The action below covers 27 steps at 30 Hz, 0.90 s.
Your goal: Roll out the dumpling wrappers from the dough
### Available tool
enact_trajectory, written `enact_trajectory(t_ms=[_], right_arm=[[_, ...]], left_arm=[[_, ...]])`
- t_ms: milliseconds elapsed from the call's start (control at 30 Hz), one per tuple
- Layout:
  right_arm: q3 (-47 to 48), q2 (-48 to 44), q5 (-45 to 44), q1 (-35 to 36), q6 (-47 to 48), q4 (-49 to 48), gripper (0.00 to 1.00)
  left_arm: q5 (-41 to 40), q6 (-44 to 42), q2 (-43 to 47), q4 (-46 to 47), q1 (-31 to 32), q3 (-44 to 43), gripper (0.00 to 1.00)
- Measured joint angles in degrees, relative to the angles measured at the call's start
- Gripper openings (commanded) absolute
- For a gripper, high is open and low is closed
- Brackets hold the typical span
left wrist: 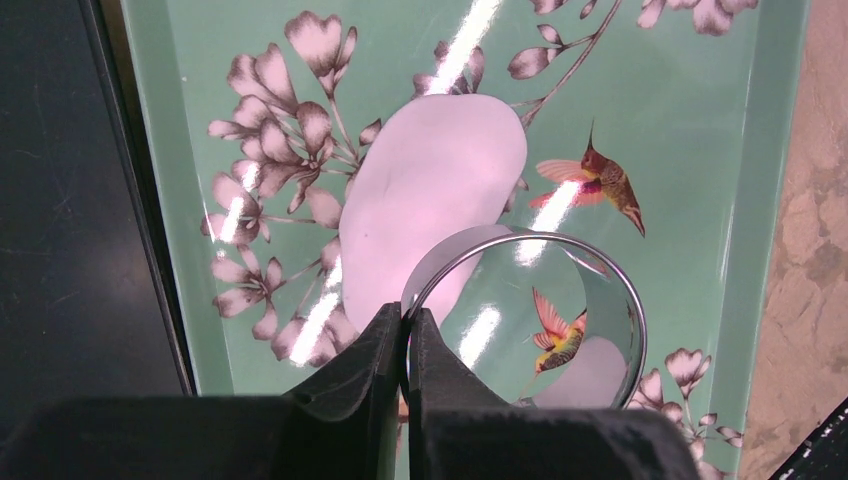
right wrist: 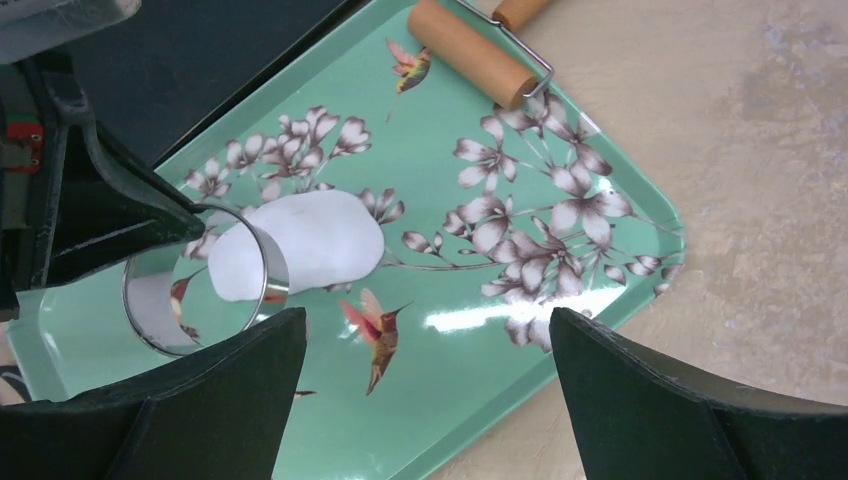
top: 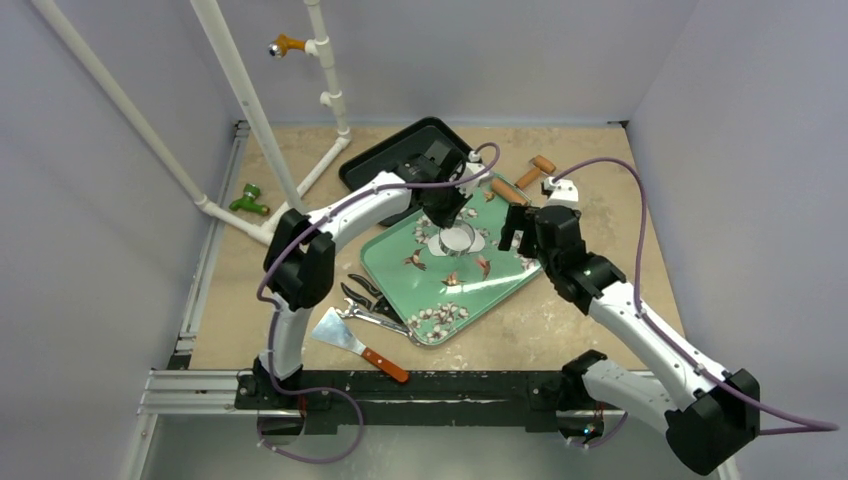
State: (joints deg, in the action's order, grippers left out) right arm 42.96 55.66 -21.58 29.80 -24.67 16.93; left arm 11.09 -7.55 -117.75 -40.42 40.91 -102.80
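One dumpling wrapper (left wrist: 430, 200), a thin flat oval of white dough, lies on the green flowered tray (left wrist: 700, 150) toward its far side. My left gripper (left wrist: 407, 325) is shut on the wall of a shiny metal ring cutter (left wrist: 620, 290). The ring's rim overlaps one end of the dough (right wrist: 320, 235); I cannot tell if it presses in. From above, the left gripper (top: 445, 205) hangs over the ring (top: 457, 238). My right gripper (top: 517, 237) stands open and empty just right of it, over the tray's right part (right wrist: 500, 380).
A wooden rolling pin (right wrist: 470, 50) rests on the tray's far right rim. A black tray (top: 400, 150) sits behind the green one. Pruning shears (top: 365, 300) and an orange-handled scraper (top: 345, 335) lie near left. White pipes (top: 250, 110) cross the left.
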Motion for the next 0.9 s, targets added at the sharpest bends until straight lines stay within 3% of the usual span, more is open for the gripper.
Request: enact_trajectory(t_ms=[233,433,667,900], right_arm=[[0.59,-2.19,0.11,-1.7,0.0,2.38,0.93],[0.59,-1.81,2.56,-1.75,-0.17,1.53,0.81],[2.93,10.88,8.2,-2.23,-2.32,-1.29,0.6],[6.8,23.32,12.39,-2.27,-4.57,-4.7,0.52]], left_arm=[[0.94,0.17,-5.42,-3.23,0.17,-7.06,0.0],[1.66,1.7,-9.77,-5.16,0.04,-10.97,0.0],[1.75,2.43,-11.41,-6.1,0.0,-11.93,0.0],[0.98,2.49,-11.45,-2.99,-0.72,-8.74,0.0]])
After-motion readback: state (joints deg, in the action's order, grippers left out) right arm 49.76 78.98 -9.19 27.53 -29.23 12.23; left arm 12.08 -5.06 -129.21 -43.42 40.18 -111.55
